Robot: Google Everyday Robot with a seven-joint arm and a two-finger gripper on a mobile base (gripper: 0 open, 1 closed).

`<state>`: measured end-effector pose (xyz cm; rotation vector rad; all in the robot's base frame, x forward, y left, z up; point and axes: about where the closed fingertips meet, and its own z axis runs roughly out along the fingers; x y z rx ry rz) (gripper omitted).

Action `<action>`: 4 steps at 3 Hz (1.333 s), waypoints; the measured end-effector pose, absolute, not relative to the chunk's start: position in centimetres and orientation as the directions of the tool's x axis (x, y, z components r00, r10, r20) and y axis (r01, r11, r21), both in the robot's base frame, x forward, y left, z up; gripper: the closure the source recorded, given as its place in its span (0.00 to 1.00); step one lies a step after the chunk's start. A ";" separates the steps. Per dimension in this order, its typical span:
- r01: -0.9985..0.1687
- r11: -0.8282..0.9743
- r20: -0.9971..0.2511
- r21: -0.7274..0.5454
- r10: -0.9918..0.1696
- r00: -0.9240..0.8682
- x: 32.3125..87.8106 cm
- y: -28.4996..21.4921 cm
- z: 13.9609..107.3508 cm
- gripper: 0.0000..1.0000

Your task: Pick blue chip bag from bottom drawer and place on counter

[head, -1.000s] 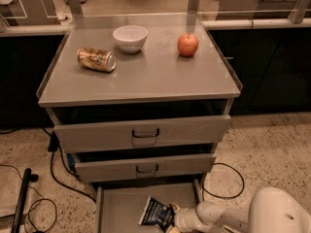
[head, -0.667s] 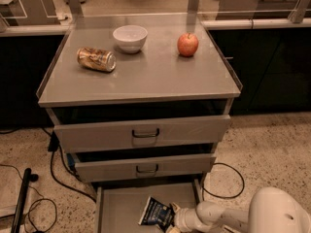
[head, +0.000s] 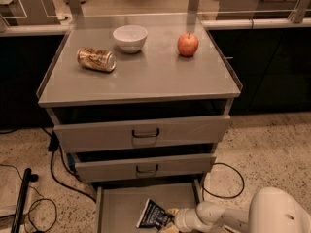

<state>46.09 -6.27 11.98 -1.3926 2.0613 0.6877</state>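
The blue chip bag [head: 154, 213] lies crinkled in the open bottom drawer [head: 121, 203], near its middle at the lower edge of the camera view. My gripper [head: 170, 219] reaches into the drawer from the right and sits against the bag's right edge, low over the drawer floor. My white arm [head: 218, 215] runs off to the lower right. The counter [head: 146, 79] is the grey cabinet top above, well above the gripper.
On the counter lie a gold soda can [head: 96, 59] on its side at the left, a white bowl [head: 130, 38] at the back and a red apple [head: 188, 44] at the back right. Two handled drawers [head: 141, 132] stand slightly open above the bottom one. Cables [head: 58, 176] lie on the floor at left.
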 end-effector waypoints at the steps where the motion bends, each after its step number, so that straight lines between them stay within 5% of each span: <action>1: -0.938 0.331 -0.690 0.106 -0.654 -0.309 46.1 -6.3 12.0 0.64; 2: -0.938 0.331 -0.690 0.106 -0.654 -0.309 46.1 -6.3 12.0 0.96; 4: -0.938 0.331 -0.690 0.106 -0.654 -0.309 46.1 -6.3 12.3 1.00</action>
